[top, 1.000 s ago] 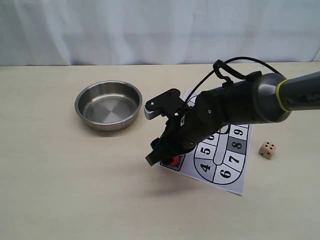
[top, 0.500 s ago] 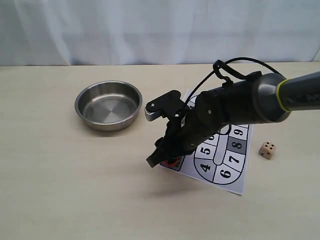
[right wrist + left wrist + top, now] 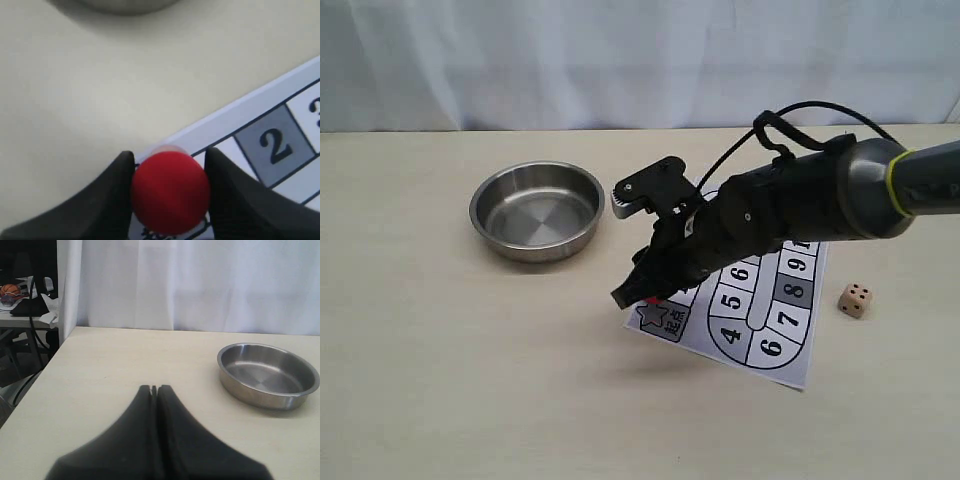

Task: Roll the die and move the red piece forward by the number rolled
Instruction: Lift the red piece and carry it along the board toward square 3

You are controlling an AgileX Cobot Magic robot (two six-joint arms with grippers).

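Observation:
The red piece (image 3: 170,192) sits squeezed between the two black fingers of my right gripper (image 3: 170,154), which is shut on it. In the exterior view that gripper (image 3: 638,294) hangs just above the star square at the near left corner of the numbered board (image 3: 790,335), and only a sliver of the red piece (image 3: 653,299) shows. The die (image 3: 855,299), a tan cube, lies on the table right of the board. My left gripper (image 3: 154,388) is shut and holds nothing; the exterior view does not show it.
A steel bowl (image 3: 537,210) stands left of the board, also visible as the bowl (image 3: 267,374) in the left wrist view. The right arm stretches over the board's upper squares. The square marked 2 (image 3: 274,145) lies just beyond the held piece.
My right gripper has risen a little with the red piece, lifting it off the star square, which now shows. The die and bowl have not moved.

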